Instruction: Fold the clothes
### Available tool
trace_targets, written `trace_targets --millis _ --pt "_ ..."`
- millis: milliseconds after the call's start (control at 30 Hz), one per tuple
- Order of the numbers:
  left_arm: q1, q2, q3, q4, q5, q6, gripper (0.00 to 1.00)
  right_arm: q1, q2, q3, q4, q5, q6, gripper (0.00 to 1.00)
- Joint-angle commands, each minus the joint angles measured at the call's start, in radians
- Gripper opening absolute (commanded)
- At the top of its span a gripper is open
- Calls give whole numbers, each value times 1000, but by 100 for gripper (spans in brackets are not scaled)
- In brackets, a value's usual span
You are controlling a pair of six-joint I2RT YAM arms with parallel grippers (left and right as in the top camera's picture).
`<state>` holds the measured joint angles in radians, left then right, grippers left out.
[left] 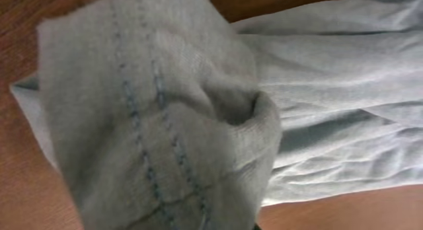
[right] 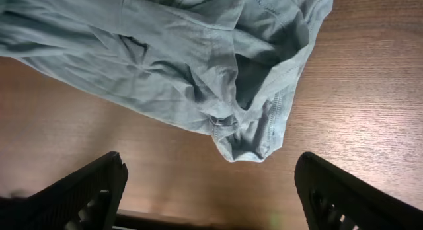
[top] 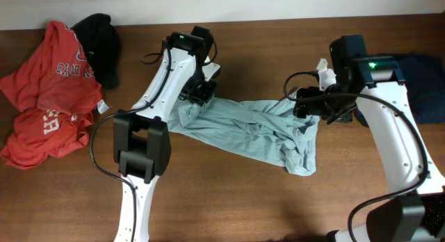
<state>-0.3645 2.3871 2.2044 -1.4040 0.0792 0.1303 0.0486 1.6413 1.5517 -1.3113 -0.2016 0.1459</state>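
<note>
The pale grey-blue T-shirt lies crumpled across the middle of the table. My left gripper is at its left end, shut on a bunched edge. In the left wrist view the stitched hem of the T-shirt fills the frame and hides the fingers. My right gripper hovers at the shirt's right end and is open. In the right wrist view its two black fingers stand wide apart over bare wood, with a hemmed corner of the T-shirt just ahead of them.
Red tees with white lettering are heaped at the far left, with a black garment behind them. A navy garment lies at the right edge behind the right arm. Bare wooden table shows in front.
</note>
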Motion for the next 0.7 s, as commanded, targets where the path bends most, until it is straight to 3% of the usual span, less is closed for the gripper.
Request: trace_targets --millis 0,133,467,533,667 --pt "2 6 2 -7 -11 -14 1 3 2 -5 0 -8 -8 85" --pt "-2 10 2 -19 45 -13 0 3 2 -4 0 -9 -7 85" --pt "-25 22 2 -68 147 -13 13 3 2 -4 2 -9 -7 85" --pt "-31 22 2 -71 154 -13 21 3 2 -4 5 -9 -7 85" --pt "-45 22 2 -71 193 -12 53 3 2 -4 11 -9 -7 85"
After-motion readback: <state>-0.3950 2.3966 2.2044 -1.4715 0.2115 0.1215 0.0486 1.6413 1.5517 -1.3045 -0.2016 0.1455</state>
